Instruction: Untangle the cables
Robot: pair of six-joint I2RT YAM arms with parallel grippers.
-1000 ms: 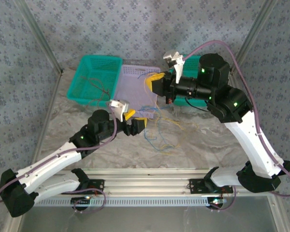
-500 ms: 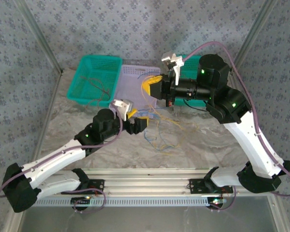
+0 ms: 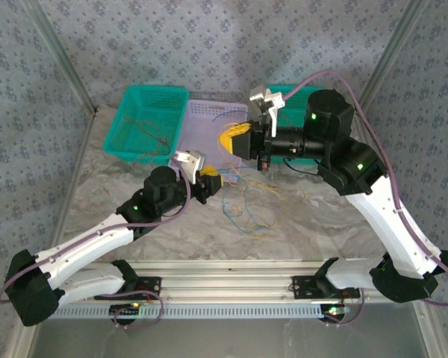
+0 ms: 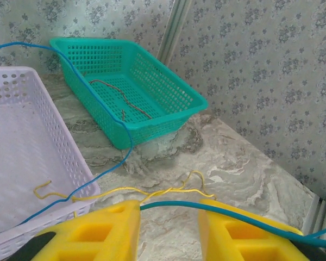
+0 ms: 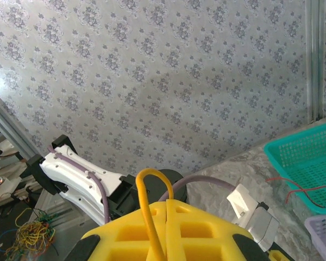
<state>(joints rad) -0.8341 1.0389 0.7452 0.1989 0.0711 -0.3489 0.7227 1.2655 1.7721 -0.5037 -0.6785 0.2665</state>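
You're working in a robotics lab test cell. A left arm (image 3: 89, 242) and a right arm (image 3: 392, 224) are bolted to an aluminium rail (image 3: 231, 287) at the near edge of a marble-patterned surface (image 3: 321, 216). Metal frame posts (image 3: 63, 63) rise at the left and right, with patterned cloth (image 3: 209, 45) hung as walls. Plastic baskets (image 3: 157, 89) sit at the far side, with thin coloured cables (image 3: 246, 209) strewn near them.

Three baskets stand in a row at the back of the counter (image 3: 321, 216): the left basket (image 3: 131, 151), the middle basket (image 3: 201, 127) just beside it, and the right basket (image 3: 295, 93) partly behind the right arm. Cables (image 3: 246, 209) lie loose on the counter in front of the middle basket — more lie in the left basket, one in the right. The left gripper (image 3: 210, 180) sits at the middle basket's near rim; the right gripper (image 3: 231, 138) hangs above that basket.
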